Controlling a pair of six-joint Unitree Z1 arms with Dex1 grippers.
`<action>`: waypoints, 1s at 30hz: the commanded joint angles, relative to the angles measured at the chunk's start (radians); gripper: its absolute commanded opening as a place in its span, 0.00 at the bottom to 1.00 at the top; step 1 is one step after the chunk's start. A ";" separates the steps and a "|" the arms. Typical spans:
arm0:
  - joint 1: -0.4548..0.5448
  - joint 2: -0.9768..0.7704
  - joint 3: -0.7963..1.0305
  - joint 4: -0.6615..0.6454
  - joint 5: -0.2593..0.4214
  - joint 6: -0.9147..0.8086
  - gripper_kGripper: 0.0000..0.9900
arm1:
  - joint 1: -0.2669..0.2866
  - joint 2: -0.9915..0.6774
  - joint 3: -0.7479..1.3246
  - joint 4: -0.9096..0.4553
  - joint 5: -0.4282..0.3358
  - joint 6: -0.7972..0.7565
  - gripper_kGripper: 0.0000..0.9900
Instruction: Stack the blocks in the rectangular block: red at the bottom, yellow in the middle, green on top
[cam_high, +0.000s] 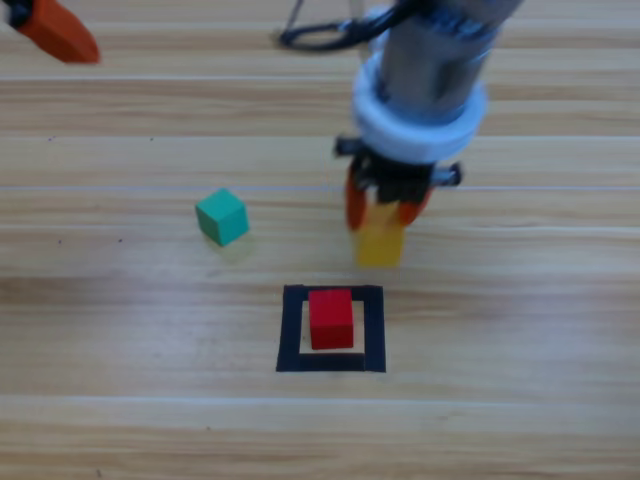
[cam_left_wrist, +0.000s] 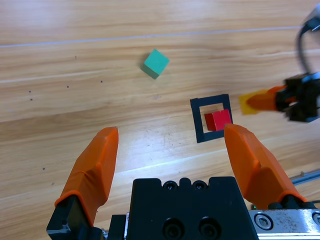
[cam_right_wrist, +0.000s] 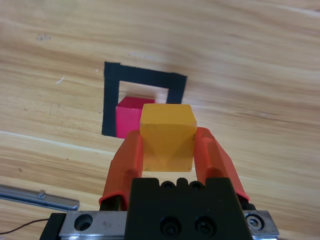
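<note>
Yellow (cam_right_wrist: 167, 135) in right hand (cam_right_wrist: 168, 150)

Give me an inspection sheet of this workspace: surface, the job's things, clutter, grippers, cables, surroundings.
Surface: wooden table, planked.
Job's things: red cube inside the black tape rectangle; yellow cube held just beyond the rectangle; green cube loose on the wood, left of it.
Clutter: nothing seen.
Grippers: right gripper shut on the yellow cube; left gripper open, drawn back at the top left corner.
Cables: black cable loop beside the right arm.
Surroundings: metal strip at the right wrist view's edge.
</note>
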 joint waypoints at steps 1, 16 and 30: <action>0.038 -0.021 0.017 0.025 -0.008 -0.017 0.92 | 0.094 0.127 -0.053 0.020 -0.008 0.007 0.10; 0.053 -0.024 0.051 0.026 -0.019 -0.032 0.93 | 0.103 0.192 -0.123 0.040 -0.018 0.005 0.10; 0.053 -0.003 0.075 0.013 -0.034 -0.043 0.93 | 0.108 0.210 -0.146 0.066 -0.031 0.022 0.10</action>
